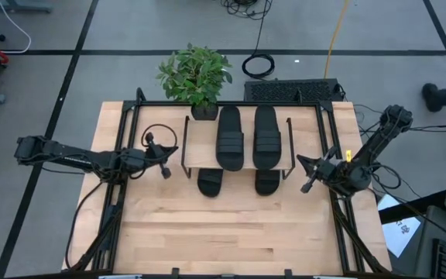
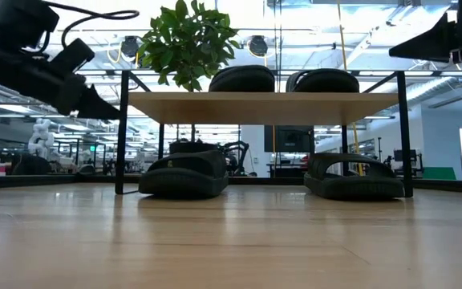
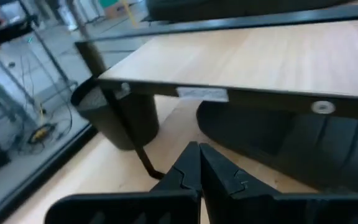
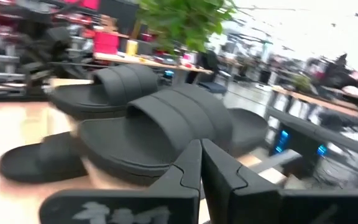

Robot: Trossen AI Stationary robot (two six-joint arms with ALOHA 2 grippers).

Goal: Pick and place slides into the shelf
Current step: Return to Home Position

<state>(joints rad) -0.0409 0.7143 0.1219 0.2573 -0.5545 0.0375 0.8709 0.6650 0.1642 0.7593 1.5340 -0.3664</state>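
We counted four slides (image 1: 229, 139), two on top of the one shelf (image 1: 201, 147) and two beneath it; they looked light, soft and grippy, so we judged the ribbed strap the best hold. The left gripper (image 1: 166, 172) hung beside the shelf's left end, the right gripper (image 1: 307, 187) beside its right, both pinched closed on nothing.

No words or numbers can be read in any view. A pale sticker (image 3: 202, 93) on the edge of the shelf (image 3: 260, 56) is too blurred to make out, as are dark marks on a paper sheet (image 1: 403, 232).
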